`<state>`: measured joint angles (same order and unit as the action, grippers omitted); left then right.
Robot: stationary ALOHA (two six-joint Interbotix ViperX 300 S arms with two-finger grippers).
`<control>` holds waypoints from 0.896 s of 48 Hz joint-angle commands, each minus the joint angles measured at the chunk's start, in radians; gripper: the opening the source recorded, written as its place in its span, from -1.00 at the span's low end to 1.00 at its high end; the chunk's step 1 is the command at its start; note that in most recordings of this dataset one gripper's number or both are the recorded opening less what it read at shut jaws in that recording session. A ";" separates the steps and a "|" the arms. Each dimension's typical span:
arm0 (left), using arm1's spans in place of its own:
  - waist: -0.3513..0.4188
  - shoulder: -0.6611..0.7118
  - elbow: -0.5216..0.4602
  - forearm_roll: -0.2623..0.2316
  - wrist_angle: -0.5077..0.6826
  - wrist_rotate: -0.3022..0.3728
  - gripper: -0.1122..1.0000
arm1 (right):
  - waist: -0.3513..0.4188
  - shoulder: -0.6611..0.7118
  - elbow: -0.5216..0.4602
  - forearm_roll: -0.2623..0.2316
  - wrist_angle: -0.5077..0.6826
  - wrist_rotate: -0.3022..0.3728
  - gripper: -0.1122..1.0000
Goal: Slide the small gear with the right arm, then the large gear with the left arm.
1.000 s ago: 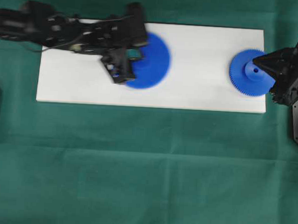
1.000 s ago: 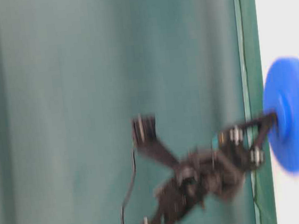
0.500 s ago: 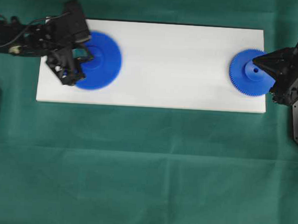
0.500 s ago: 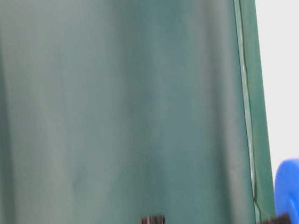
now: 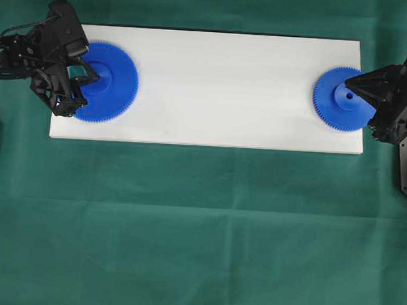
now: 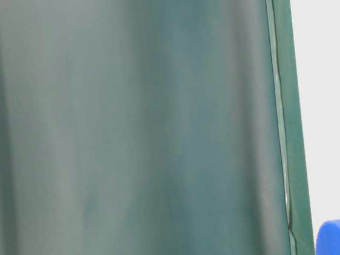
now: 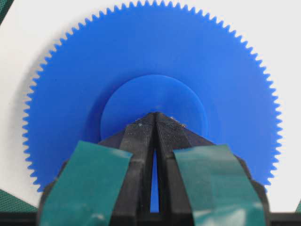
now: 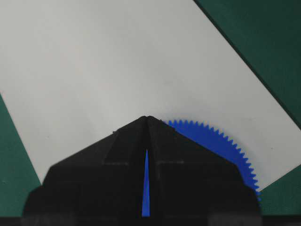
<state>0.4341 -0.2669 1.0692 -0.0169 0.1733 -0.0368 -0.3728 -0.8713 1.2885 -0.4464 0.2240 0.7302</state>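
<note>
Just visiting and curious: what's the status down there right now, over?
Left gripper shut, tips on large gear hub, board's left end. Right gripper shut, tips above small gear, right end. Nothing between them.

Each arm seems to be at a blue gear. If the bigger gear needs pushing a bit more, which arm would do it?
The left arm. Its left gripper, fingers together, is planted on the large gear hub at the white board's left end. The right gripper hovers over the small gear at the opposite end.
</note>
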 commanded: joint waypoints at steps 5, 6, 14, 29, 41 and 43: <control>0.005 -0.015 -0.015 0.000 0.003 0.000 -0.80 | 0.000 0.000 -0.008 0.003 -0.009 0.002 0.10; 0.005 -0.018 -0.017 0.000 0.003 0.000 -0.80 | 0.000 0.000 -0.008 0.002 -0.009 0.002 0.10; 0.005 -0.061 -0.029 0.000 0.008 0.002 -0.80 | 0.000 -0.018 -0.008 0.002 -0.009 0.002 0.10; -0.025 -0.184 -0.057 0.002 0.002 0.012 -0.80 | 0.002 -0.077 0.003 0.003 -0.009 0.002 0.10; -0.077 -0.293 -0.038 0.002 -0.067 0.014 -0.80 | 0.002 -0.087 0.005 0.000 -0.031 0.000 0.10; -0.084 -0.307 -0.032 0.002 -0.081 0.014 -0.80 | 0.002 -0.087 0.005 0.000 -0.037 0.000 0.10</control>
<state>0.3651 -0.5461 1.0400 -0.0169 0.1227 -0.0230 -0.3728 -0.9618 1.3039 -0.4464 0.2071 0.7317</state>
